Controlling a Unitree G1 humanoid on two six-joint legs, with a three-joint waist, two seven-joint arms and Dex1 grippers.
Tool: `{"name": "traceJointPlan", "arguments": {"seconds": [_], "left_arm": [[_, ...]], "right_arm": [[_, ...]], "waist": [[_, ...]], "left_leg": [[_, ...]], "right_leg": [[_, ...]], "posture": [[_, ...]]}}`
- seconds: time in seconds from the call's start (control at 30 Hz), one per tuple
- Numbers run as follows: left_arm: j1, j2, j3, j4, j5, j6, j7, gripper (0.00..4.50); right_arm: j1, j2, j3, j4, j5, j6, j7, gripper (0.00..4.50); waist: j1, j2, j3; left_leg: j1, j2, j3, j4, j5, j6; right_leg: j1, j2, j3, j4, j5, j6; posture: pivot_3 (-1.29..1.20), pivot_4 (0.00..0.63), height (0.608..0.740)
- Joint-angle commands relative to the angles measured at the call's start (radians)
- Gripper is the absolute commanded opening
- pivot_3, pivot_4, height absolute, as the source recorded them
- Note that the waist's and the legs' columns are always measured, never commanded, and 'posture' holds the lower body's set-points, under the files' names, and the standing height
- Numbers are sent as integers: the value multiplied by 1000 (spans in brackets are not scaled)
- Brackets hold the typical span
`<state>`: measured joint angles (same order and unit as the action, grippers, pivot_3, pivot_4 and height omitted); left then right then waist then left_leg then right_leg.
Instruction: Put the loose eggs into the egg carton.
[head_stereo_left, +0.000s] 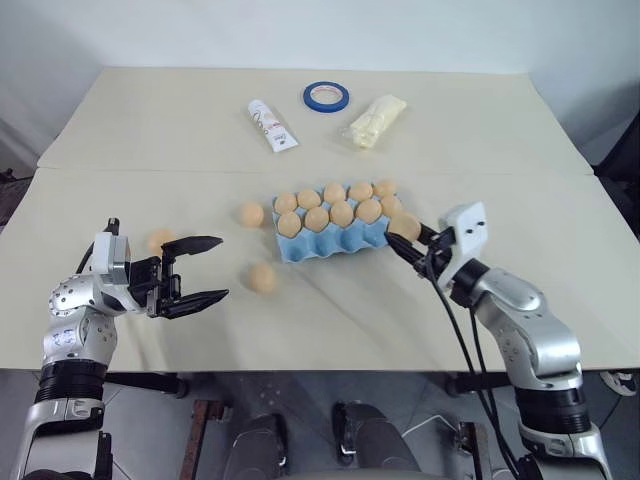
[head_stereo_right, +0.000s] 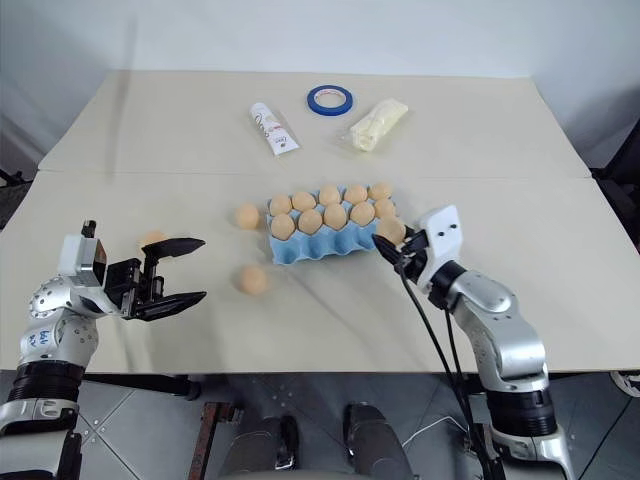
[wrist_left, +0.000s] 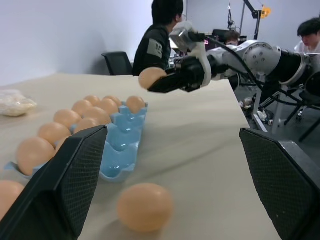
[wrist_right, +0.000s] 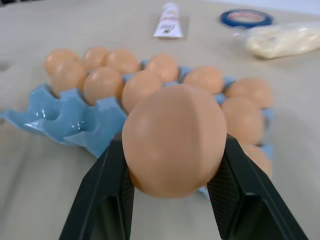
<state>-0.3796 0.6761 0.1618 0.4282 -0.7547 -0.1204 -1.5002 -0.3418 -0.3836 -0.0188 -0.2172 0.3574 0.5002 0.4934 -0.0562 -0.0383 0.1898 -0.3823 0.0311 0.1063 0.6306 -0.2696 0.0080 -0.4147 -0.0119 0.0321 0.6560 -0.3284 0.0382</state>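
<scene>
With the right claw (head_stereo_left: 404, 240) pinching an egg (head_stereo_left: 404, 226), I align it over an empty cup in the carton (head_stereo_left: 322, 247) before lowering; left claw (head_stereo_left: 205, 270) spread.

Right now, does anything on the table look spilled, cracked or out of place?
Nothing spilled or cracked. Three loose eggs lie on the table outside the egg carton: one beside its left end, one in front, one behind the open left pincer. The right pincer holds another egg by the carton's right end.
</scene>
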Motion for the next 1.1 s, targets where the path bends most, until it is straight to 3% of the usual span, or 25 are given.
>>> {"name": "traceJointPlan", "arguments": {"seconds": [0.03,0.4,0.7,0.97,1.1], "left_arm": [[0,-6,40,-24,20,15,5,4500],[28,-29,86,-71,62,29,50,4500],[38,-31,107,-81,75,33,52,4500],[36,-29,110,-81,81,36,61,4500],[37,-27,121,-88,84,31,81,4500]], "right_arm": [[-55,21,28,55,-41,-49,-9,1614],[-153,90,75,198,-116,-117,-3,1614],[-131,66,64,130,-101,-73,22,4485],[-118,35,46,95,-90,-62,39,4485],[-97,-17,14,56,-41,-100,132,4485]], "waist": [[0,0,0],[-3,0,0],[-3,0,0],[-3,0,0],[-2,0,0]], "left_leg": [[-1,0,0,0,0,0],[-4,0,0,1,0,0],[-4,0,-1,1,0,0],[-4,0,-1,1,0,0],[-4,0,-1,1,0,0]], "right_leg": [[-1,0,0,0,0,0],[-4,0,-1,2,0,0],[-4,0,-1,3,0,0],[-4,0,-1,3,0,0],[-4,0,-1,3,0,0]], "posture": [[0,150,740],[0,150,740],[0,150,740],[0,150,740],[0,150,740]]}}
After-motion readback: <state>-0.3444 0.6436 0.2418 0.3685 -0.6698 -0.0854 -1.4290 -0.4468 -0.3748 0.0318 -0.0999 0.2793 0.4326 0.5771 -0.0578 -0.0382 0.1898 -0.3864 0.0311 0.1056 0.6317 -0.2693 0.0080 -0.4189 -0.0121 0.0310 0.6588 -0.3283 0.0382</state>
